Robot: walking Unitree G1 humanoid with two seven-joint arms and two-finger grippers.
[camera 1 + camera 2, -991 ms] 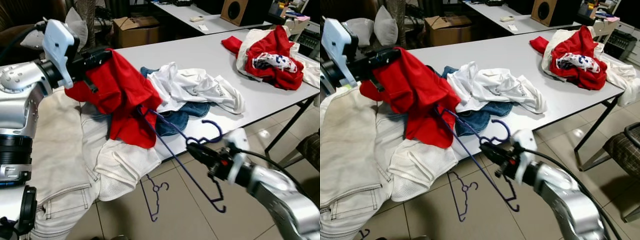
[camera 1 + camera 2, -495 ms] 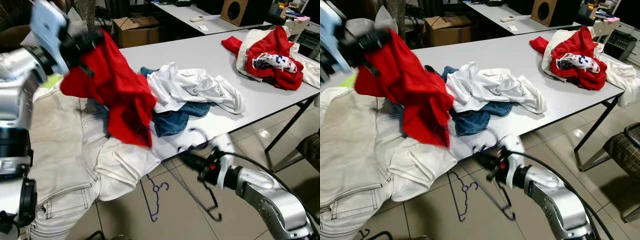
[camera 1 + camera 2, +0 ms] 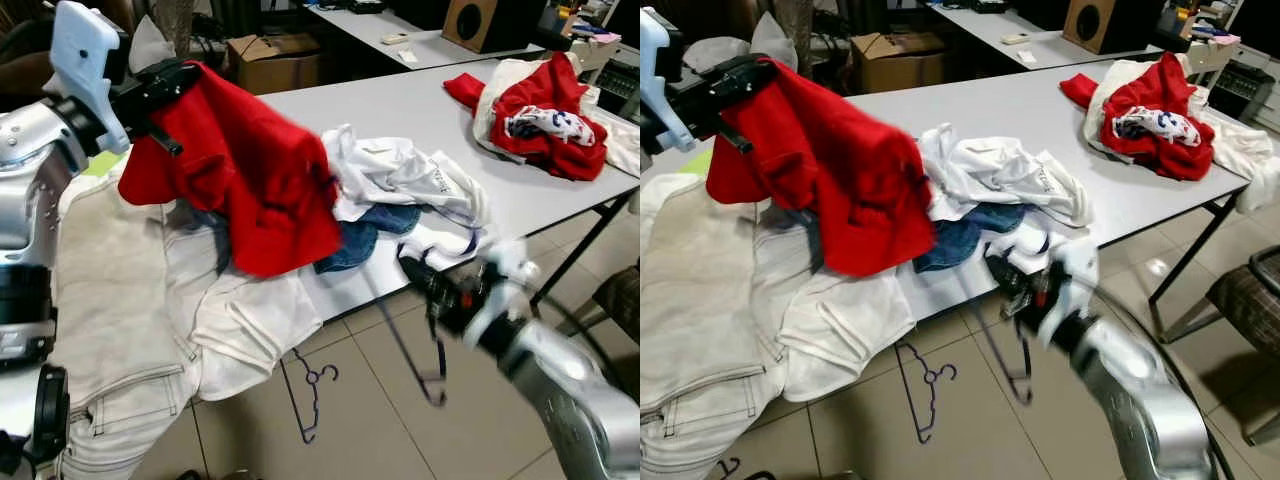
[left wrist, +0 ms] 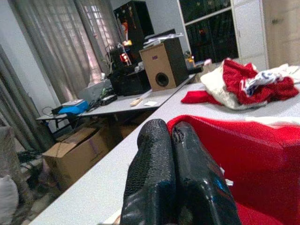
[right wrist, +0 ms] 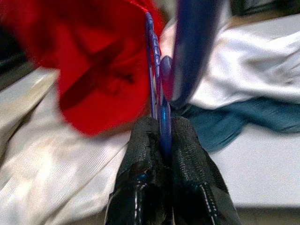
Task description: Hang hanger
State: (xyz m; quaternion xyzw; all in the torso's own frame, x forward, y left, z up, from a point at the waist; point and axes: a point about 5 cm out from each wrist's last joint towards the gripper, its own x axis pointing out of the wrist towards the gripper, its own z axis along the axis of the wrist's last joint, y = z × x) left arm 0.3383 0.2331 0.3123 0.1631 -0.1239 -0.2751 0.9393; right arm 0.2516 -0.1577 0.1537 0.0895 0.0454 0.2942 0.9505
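Fabric first: I see the left end effector (image 3: 165,82) raised at the near left of the worktop (image 3: 400,110), its two black fingers (image 4: 159,173) pinched together on the edge of a red garment (image 3: 250,170), which hangs bunched in the air above the pale trousers (image 3: 110,290) draped over the worktop's edge. My right end effector (image 3: 420,275) sits low in front of the worktop's near edge, blurred in the head views; from its wrist camera I see the fingers (image 5: 145,178) clamped on the thin wire of a blue hanger (image 5: 157,93). In the left eye view that hanger's lower part (image 3: 425,370) trails down toward the tiled floor (image 3: 400,430). A second blue hanger (image 3: 308,395) lies flat on the floor, just beside the hanging trousers. On the worktop behind the red garment lie a crumpled white shirt (image 3: 400,175) and blue jeans (image 3: 365,235), touching each other. A separate heap of red and white clothes (image 3: 540,110) sits at the far right end.
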